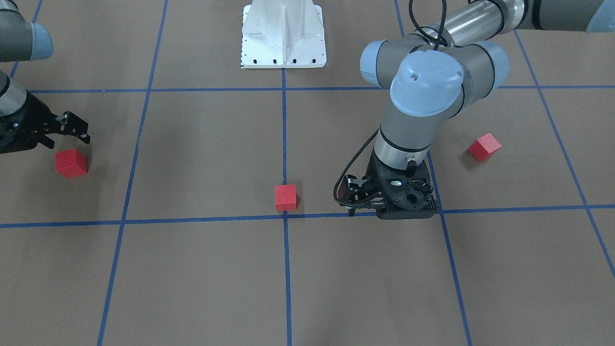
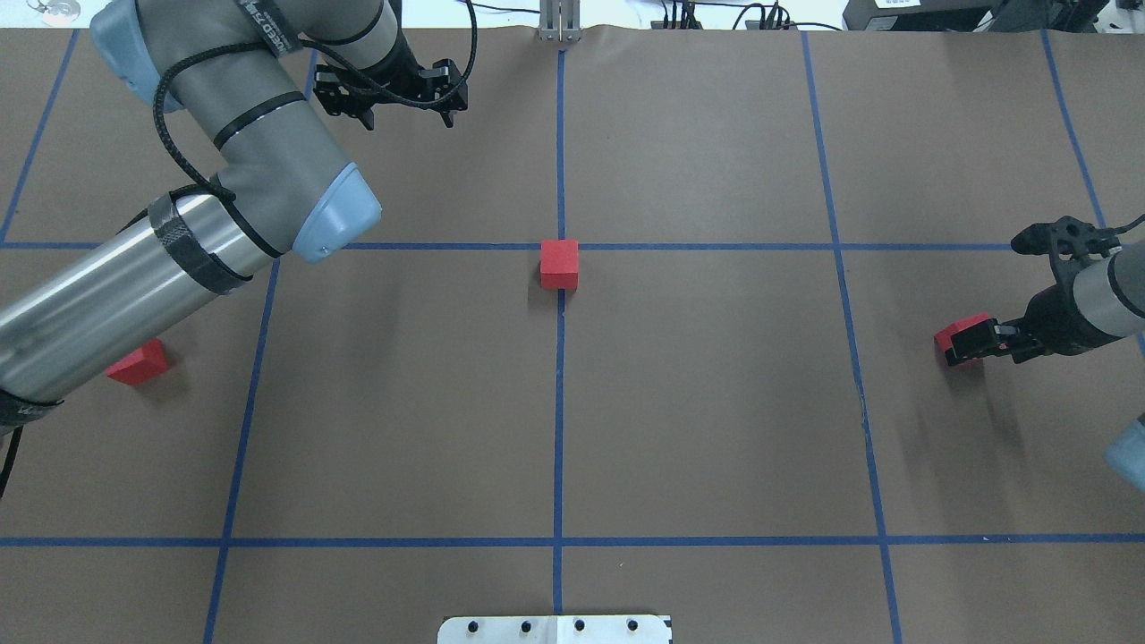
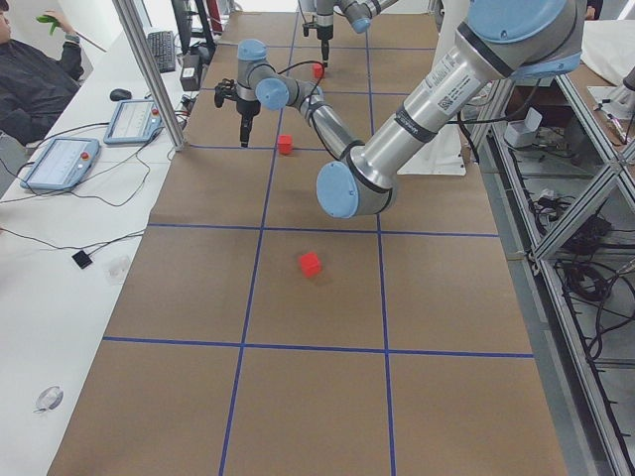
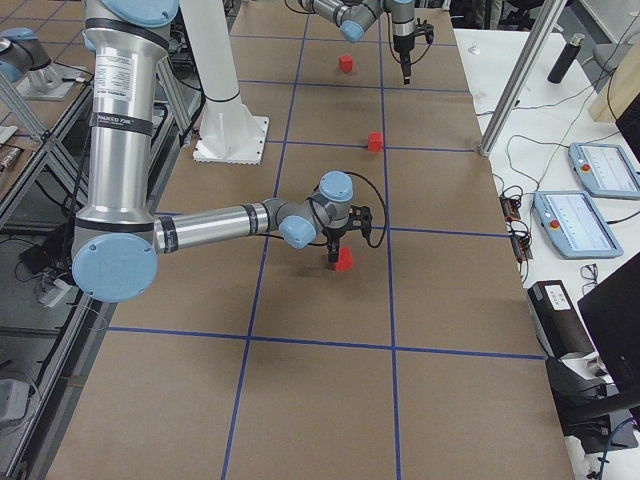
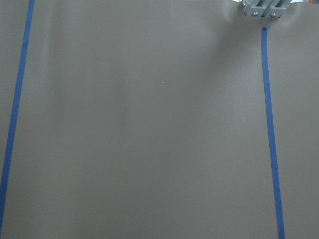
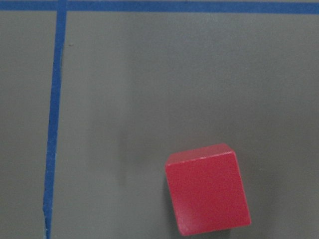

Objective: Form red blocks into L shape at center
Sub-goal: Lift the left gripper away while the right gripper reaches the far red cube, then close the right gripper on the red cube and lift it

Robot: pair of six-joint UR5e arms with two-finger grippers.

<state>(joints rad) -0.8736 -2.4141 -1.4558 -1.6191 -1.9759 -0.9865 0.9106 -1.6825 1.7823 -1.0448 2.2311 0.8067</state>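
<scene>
One red block [image 2: 559, 265] sits just on my side of the center [image 2: 561, 246] tape crossing; the front view shows this block [image 1: 286, 197] too. A second red block [image 2: 955, 336] lies at my right. My right gripper [image 2: 1006, 288] hovers over it, open, one finger overlapping it in the overhead view. The right wrist view shows that block [image 6: 208, 189] low and right, no fingers in frame. The third red block [image 2: 136, 362] lies at my left, partly under my left forearm. My left gripper [image 2: 407, 116] is open and empty over bare surface at the far side.
The white robot base [image 1: 283, 36] stands at my edge of the table. Blue tape lines grid the brown surface. A side bench with tablets [image 3: 62, 159], an aluminium post [image 3: 149, 69] and a seated person [image 3: 30, 79] lie beyond the table's far edge.
</scene>
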